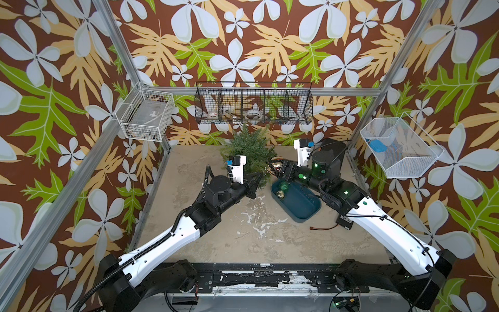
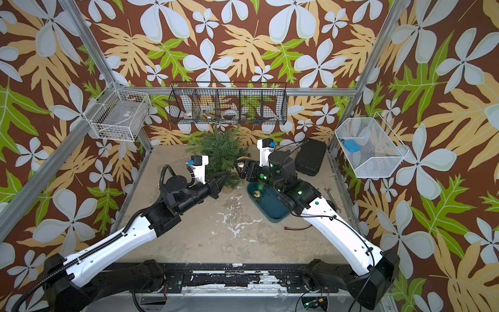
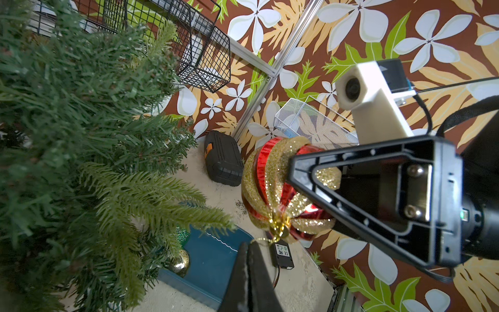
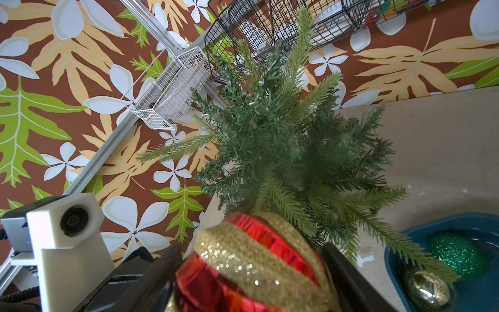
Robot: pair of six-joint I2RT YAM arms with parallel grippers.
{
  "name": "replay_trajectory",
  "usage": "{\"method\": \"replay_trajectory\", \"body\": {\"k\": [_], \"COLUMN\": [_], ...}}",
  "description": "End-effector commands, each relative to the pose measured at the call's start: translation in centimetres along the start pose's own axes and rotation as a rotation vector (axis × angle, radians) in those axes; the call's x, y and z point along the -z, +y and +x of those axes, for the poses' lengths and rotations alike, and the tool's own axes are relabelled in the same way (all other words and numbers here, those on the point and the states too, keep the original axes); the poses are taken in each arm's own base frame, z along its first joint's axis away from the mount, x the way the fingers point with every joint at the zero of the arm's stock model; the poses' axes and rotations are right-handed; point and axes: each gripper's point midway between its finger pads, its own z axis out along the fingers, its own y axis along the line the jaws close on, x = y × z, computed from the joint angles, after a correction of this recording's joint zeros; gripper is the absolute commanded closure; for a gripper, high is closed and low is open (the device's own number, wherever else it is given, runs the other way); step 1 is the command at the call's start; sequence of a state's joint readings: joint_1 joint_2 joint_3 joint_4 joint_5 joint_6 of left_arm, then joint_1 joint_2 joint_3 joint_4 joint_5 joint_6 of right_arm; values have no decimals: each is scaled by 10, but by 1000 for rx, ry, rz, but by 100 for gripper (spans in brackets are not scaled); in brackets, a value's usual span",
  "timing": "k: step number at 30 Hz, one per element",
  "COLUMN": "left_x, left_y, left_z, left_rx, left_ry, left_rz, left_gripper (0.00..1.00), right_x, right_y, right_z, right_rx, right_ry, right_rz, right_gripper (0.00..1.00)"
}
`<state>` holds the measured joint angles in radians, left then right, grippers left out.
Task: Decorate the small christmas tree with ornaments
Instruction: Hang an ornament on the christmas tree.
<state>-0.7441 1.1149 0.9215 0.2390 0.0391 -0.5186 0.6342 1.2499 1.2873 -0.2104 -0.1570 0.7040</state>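
The small christmas tree (image 1: 248, 148) stands at the back of the table, dark green and bushy, and fills the left part of the left wrist view (image 3: 81, 121). My right gripper (image 1: 276, 165) grips the red-and-gold striped ornament (image 4: 251, 256), held just right of the tree's lower branches. My left gripper (image 3: 249, 243) is shut; its tips (image 1: 260, 175) meet the ornament's thin gold hanging loop (image 3: 260, 239), and I cannot tell whether the loop is pinched. The glittery green ball (image 1: 283, 185) and the small gold ball (image 1: 280, 193) lie in a teal tray (image 1: 302, 209).
A black case (image 2: 310, 158) lies at the back right corner. A small black device with a cable (image 1: 344, 222) and a wrench (image 2: 330, 197) lie by the right edge. Wire baskets hang on the back wall (image 1: 253, 105) and on both side walls.
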Motion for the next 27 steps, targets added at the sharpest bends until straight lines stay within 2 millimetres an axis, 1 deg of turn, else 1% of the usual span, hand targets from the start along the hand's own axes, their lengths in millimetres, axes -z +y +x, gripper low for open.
{"method": "replay_trajectory", "body": {"k": [1,4,13,20,27], "left_x": [-1,-2,-9,-12,-11], "left_y": [1,3,6,10,16], "left_z": [-4,-5,-4,-4,-4], "left_rx": [-12,-13,-20,-20,-13], "left_ry": [-6,-8,11,16,15], "left_rz": [1,-6,-13,-26,-42], "left_gripper": [100,100,100,100,100], "right_x": [-2,-6,-7,-11,-20], "right_y": [3,0,-7,-16,-18], "right_z": [-10,-11,-15,-13,-9], "right_rx": [25,27,33,25,18], "right_ry": [-39,-39,-56,-49,-31], "right_rz": [-1,13,39,59,51], "right_gripper": [30,30,30,30,30]}}
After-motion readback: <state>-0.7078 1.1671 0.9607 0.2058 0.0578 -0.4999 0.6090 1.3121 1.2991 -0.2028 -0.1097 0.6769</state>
